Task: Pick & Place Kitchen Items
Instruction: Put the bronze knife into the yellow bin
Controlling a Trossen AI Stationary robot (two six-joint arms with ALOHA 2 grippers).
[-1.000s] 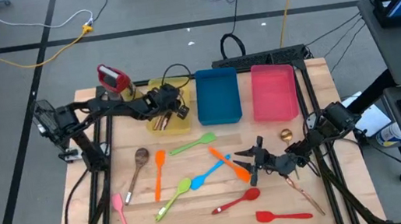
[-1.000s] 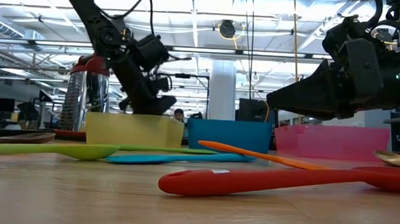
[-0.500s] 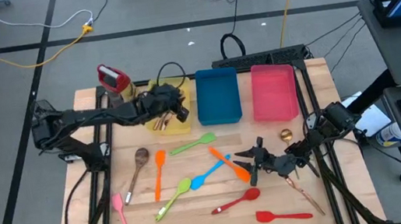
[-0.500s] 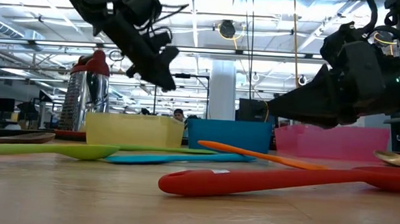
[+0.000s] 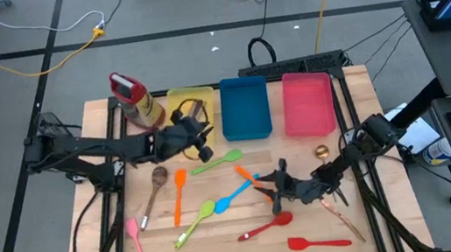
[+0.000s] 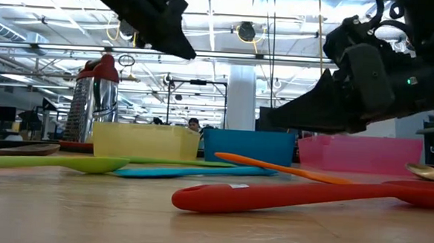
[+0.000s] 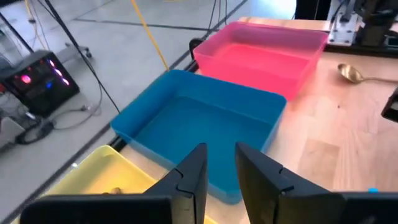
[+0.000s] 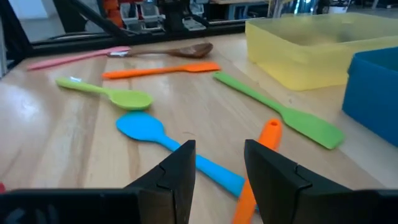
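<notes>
- Orange spatula (image 5: 259, 185) on the table, crossing the blue spoon (image 5: 234, 195) near the table's middle; in the right wrist view, seen just ahead of the fingers, handle end farthest.
- Probably light, stiff, smooth plastic, lying flat; likely to skid or swivel if nudged, so best pinched across the slim handle close to the balance point, not on the wide blade.
- Right gripper (image 5: 272, 192) low over that crossing, fingers parted with a moderate gap, holding nothing; pads (image 8: 174, 176) straddling the blue handle and the orange tip.
- Risk, as a guess: closing on both utensils at once where they overlap.
- Around them: green spatula (image 5: 217, 161), green spoon (image 5: 195, 221), second orange spatula (image 5: 179, 194), wooden spoon (image 5: 154, 187), pink spatula (image 5: 138, 245), red spoon (image 5: 268, 225), red spatula (image 5: 318, 241), gold spoon (image 5: 322, 151).
- Left gripper (image 5: 199, 143) raised in front of the yellow tray (image 5: 189, 96), fingers a narrow gap apart, empty; something small and brownish lying in that tray in the left wrist view, too unclear to name.
- Blue tray (image 5: 245, 107) and pink tray (image 5: 307, 104) side by side beyond, both apparently bare inside.
- Red-handled box grater (image 5: 135, 100) upright beside the yellow tray.
</notes>
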